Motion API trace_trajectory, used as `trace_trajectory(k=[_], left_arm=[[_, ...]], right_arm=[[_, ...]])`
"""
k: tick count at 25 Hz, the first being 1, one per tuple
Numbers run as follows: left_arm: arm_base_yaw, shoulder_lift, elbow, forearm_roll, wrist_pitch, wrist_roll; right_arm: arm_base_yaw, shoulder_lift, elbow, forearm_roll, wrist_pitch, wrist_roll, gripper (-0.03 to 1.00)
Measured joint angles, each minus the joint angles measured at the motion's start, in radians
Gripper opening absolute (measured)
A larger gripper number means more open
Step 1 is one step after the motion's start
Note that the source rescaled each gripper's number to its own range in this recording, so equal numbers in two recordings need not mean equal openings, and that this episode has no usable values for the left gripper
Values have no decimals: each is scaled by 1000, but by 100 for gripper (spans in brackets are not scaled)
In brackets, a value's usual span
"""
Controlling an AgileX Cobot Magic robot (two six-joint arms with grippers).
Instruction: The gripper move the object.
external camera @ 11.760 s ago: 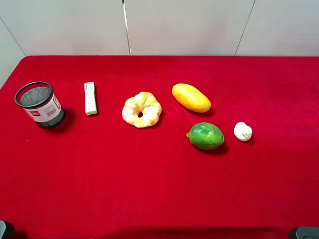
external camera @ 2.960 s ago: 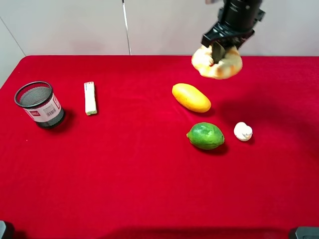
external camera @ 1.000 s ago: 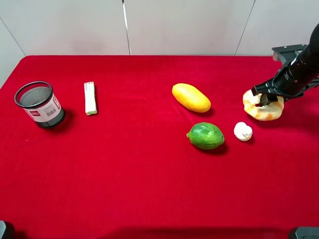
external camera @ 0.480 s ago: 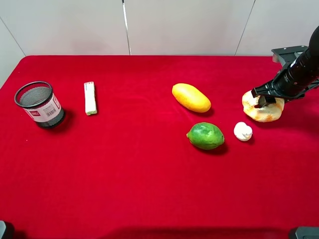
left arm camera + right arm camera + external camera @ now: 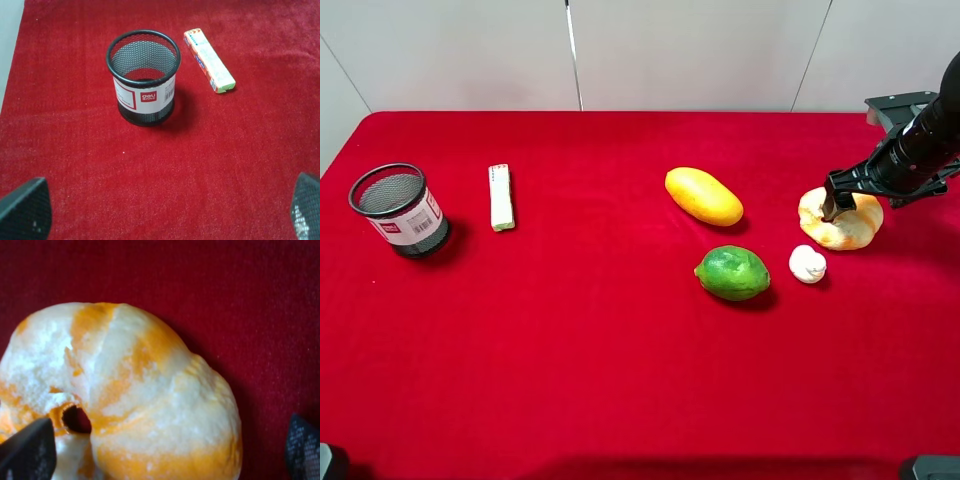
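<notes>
A robot test bench, it appears: a red cloth-covered table (image 5: 620, 380) backed by bare white wall panels (image 5: 700, 50) at 12 o'clock, a dark robot arm (image 5: 920, 150) at 3 o'clock.

Right wrist view: doughnut (image 5: 130, 405) clipped by frame on two sides, soft-focus; right end effector (image 5: 165, 452) shows only two dark fingertips (image 5: 27, 450) at corners, wide apart. High view: right arm (image 5: 920, 150) runs off right edge; finger contact with doughnut unclear. Left end effector (image 5: 160, 205): tips clipped likewise. Packet (image 5: 209, 60) print unreadable.
</notes>
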Motion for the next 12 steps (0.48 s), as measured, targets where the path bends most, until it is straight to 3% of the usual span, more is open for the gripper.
trace_trajectory(k=[12], left_arm=[[0, 0, 0, 0, 0, 0]], right_arm=[[0, -114, 0, 1, 50, 0, 100]])
